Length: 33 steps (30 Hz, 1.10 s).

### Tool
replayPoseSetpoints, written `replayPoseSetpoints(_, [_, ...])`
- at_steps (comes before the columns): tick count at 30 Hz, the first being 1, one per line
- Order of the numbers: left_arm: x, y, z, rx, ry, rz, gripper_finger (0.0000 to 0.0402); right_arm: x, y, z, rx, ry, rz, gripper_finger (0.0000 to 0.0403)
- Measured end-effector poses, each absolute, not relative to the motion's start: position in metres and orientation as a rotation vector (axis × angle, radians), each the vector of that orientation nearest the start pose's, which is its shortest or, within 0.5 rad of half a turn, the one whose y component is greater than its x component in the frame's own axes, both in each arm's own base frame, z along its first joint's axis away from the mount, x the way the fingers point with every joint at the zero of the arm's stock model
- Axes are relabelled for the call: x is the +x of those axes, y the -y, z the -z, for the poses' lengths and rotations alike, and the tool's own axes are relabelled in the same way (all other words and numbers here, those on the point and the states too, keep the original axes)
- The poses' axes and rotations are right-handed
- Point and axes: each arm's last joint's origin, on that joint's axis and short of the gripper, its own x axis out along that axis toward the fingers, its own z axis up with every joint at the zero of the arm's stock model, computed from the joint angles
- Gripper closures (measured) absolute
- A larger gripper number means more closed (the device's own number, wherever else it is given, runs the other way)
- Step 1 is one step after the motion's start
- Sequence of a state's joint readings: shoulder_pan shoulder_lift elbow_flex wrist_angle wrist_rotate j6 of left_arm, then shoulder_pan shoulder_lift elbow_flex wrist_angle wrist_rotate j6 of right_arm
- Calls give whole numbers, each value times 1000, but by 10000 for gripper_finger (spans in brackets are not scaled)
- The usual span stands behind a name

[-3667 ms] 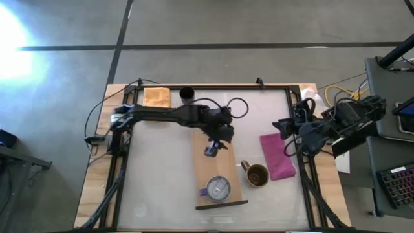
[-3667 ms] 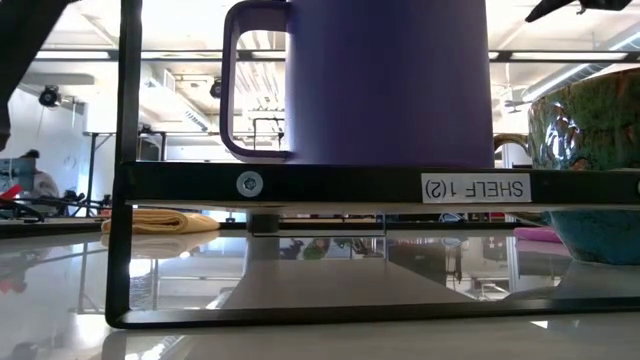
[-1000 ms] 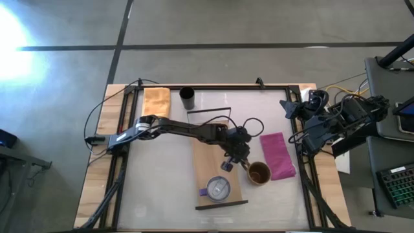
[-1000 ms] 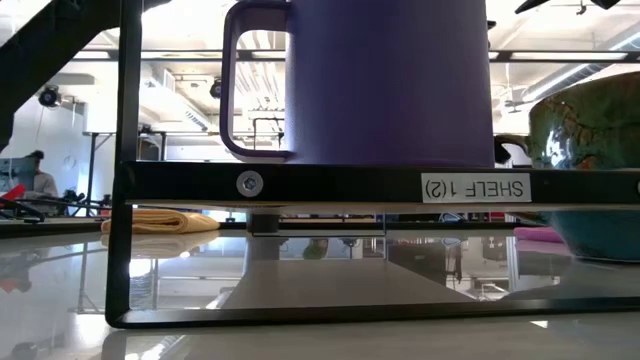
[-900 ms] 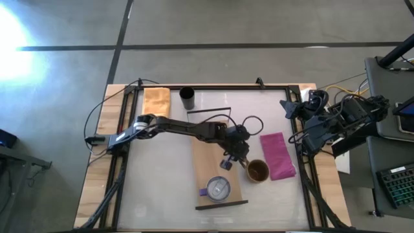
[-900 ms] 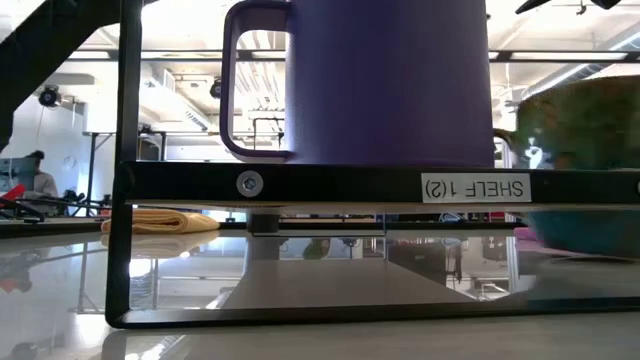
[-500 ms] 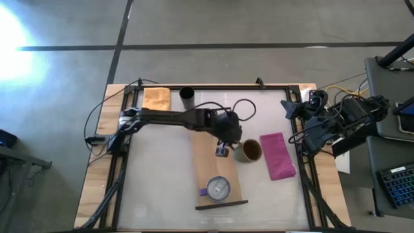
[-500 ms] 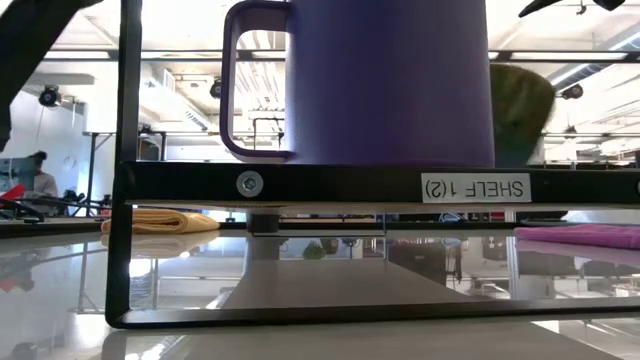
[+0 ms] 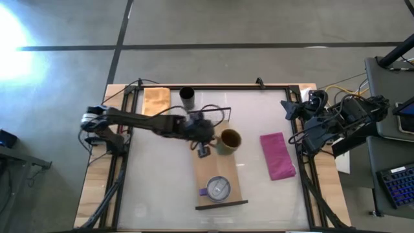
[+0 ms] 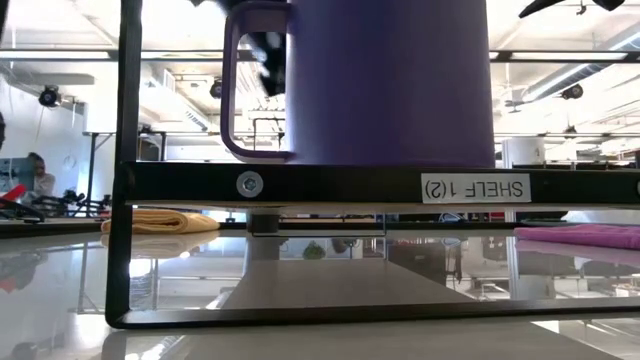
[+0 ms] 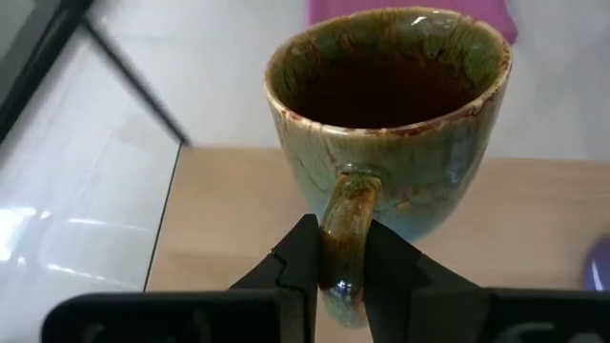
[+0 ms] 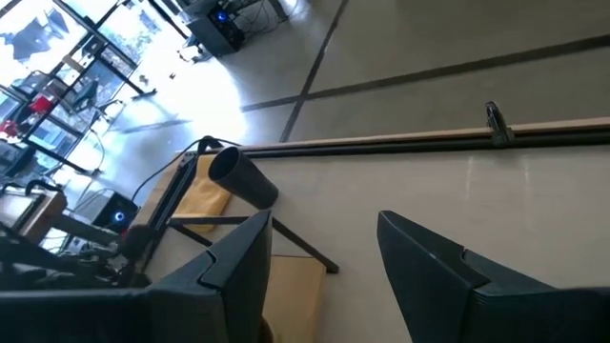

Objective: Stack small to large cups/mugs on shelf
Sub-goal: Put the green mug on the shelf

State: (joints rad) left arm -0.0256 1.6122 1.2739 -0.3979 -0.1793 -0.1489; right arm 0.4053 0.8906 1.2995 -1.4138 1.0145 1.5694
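Observation:
My left gripper (image 9: 206,147) is shut on the brown handled mug (image 9: 228,141), which it carries upright over the far half of the light-wood shelf (image 9: 208,169). The left wrist view shows the mug (image 11: 391,114) with its mouth up above the board (image 11: 238,219). The purple handled mug stands on the shelf's near end and fills the low view (image 10: 390,80). The small black cup (image 9: 187,97) stands on the table at the far edge. My right gripper (image 12: 324,276) waits open at the right edge. My left gripper pinches the brown mug's handle (image 11: 345,214) between its two fingers (image 11: 300,262), one on each side of the loop. The fingers come slanting down from the table's left. The mug stays upright, mouth up.
An orange cloth (image 9: 156,99) lies at the far left corner beside the black cup. A magenta cloth (image 9: 277,155) lies right of the shelf. The shelf's dark metal frame (image 10: 300,185) stands at its near end. The right arm (image 9: 317,126) stays off the right edge.
My left gripper, shut on the brown mug's handle, has lifted the mug off the table right of the shelf. It has carried the mug toward the table's left and far edges, to above the shelf's far half. The right arm has moved a little.

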Motion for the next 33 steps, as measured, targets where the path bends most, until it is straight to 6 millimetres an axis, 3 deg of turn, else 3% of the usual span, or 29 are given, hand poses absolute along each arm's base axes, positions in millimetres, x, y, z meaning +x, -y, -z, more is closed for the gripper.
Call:
replayPoseSetpoints(5, [320, 11, -278, -40, -691, -278, 367, 101, -16, -391, 781, -159, 951, 216])
replayPoseSetpoints(9, [308, 21, -280, -22, -634, -287, 367, 99, -16, -390, 786, -162, 963, 216])
replayPoseSetpoints(15, [302, 45, -259, -41, -641, -259, 367, 98, -16, -389, 806, -175, 969, 216])
replayPoseSetpoints(22, [298, 79, -251, -25, -612, -287, 368, 100, -17, -387, 833, -202, 963, 216])
replayPoseSetpoints(33, [281, 104, -231, -162, -558, -419, 368, 107, -21, -383, 792, -292, 946, 216])
